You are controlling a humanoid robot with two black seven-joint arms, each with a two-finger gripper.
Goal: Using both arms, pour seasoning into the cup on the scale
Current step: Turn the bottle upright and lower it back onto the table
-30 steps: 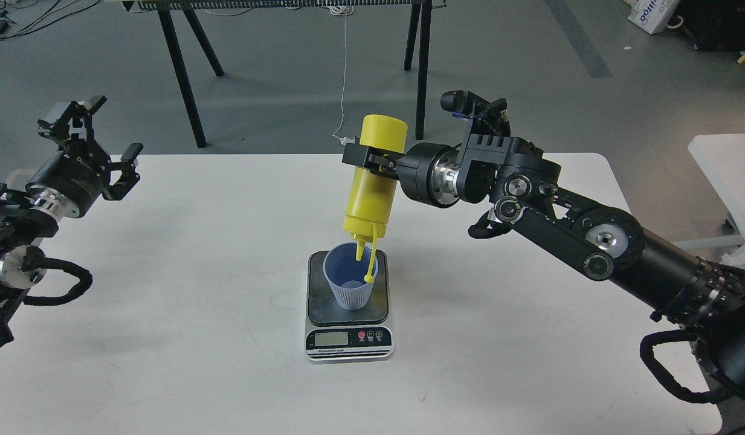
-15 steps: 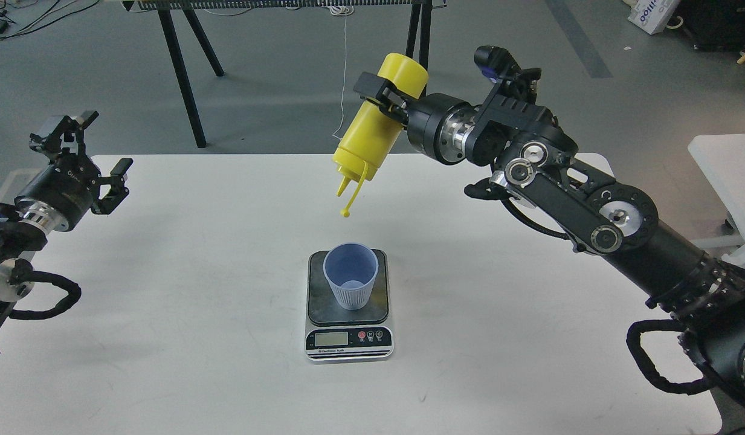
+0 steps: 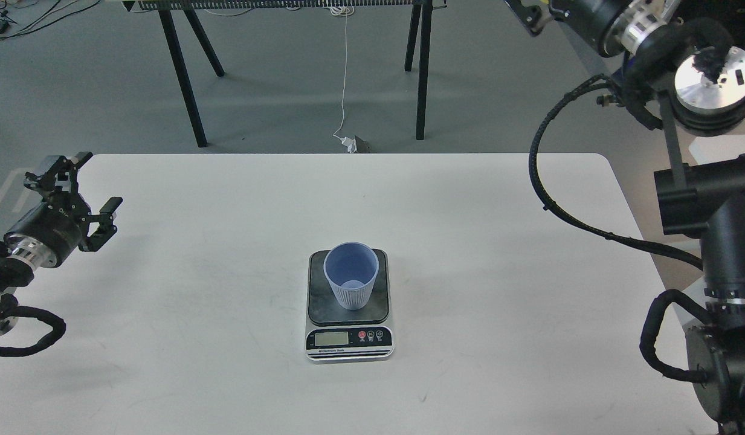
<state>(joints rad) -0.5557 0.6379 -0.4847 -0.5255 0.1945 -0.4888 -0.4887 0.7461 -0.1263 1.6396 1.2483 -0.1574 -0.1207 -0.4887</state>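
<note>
Head view. The cup (image 3: pixel 351 283) stands upright on the scale (image 3: pixel 348 305), mid-tabletop (image 3: pixel 227 338). A second ago the seasoning bottle hung nozzle-down over the cup in the right pincer; now bottle and right pincer are both out of frame, and only the right arm (image 3: pixel 704 181) rises along the edge right of the scale. I can't tell its grip. The left pincer (image 3: pixel 76 196), far left of the scale, has dropped lower; its fingers are spread, holding nothing. The pour looks finished. The cup's contents are unreadable.
</note>
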